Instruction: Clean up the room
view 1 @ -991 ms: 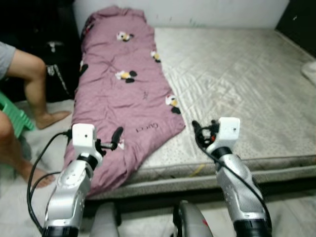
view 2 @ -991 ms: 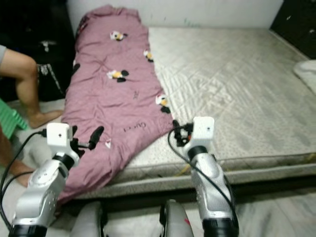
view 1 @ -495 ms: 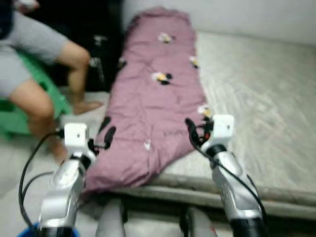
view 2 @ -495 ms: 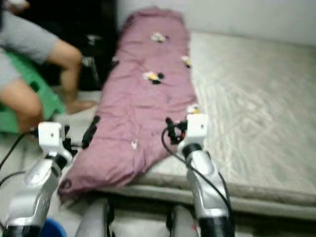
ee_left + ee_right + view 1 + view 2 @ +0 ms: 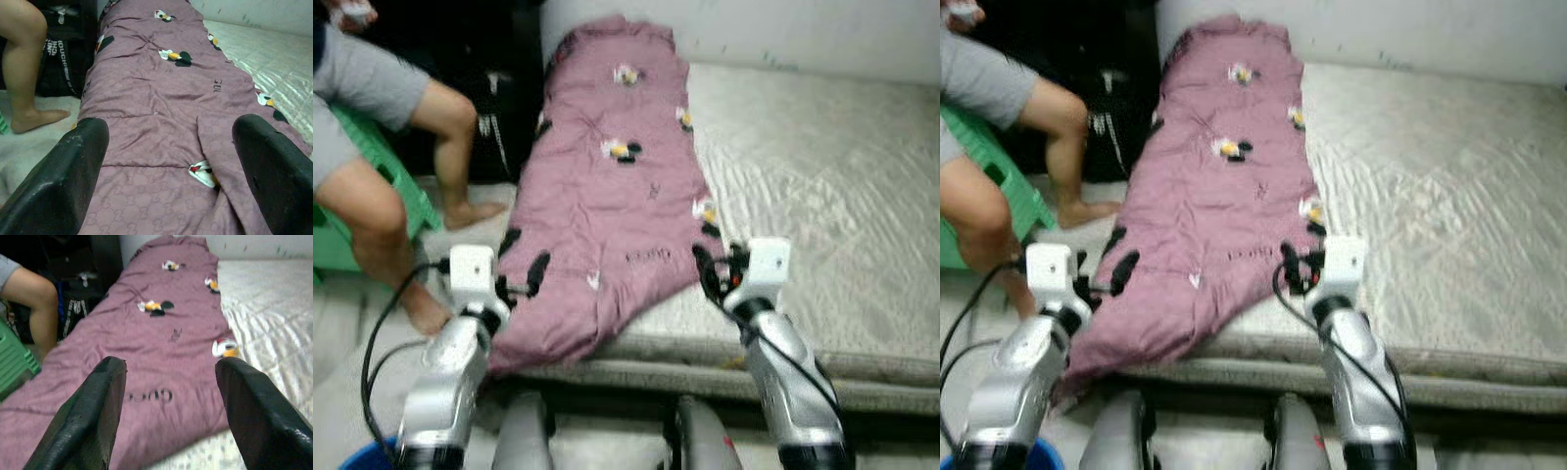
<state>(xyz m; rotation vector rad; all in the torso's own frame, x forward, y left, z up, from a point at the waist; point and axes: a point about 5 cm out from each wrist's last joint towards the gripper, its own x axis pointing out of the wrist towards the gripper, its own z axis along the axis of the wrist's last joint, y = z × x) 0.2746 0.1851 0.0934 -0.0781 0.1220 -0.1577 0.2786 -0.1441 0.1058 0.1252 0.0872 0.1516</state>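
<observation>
A mauve quilt [image 5: 617, 196] with small cartoon patches lies lengthwise along the left side of a bare grey mattress [image 5: 832, 186]. Its near end droops over the mattress's front left corner. My left gripper [image 5: 524, 259] is held open just before that drooping end, at its left edge, holding nothing. In the left wrist view the quilt [image 5: 161, 112] stretches away between the fingers [image 5: 73, 181]. My right gripper [image 5: 717, 272] is open over the quilt's near right edge, where quilt meets mattress. The right wrist view looks along the quilt [image 5: 166, 338] between its black fingers [image 5: 254, 411].
A person sits on a green stool [image 5: 362, 215] at the left, bare legs [image 5: 382, 225] and feet on the floor beside the bed. A black bag [image 5: 499, 117] stands against the bed's far left side. A blue rim [image 5: 357, 460] shows at the bottom left. A white wall backs the bed.
The camera has swung left, bringing the seated person and green stool further into view. Both grippers stay open and raised before the bed; the quilt has not moved.
</observation>
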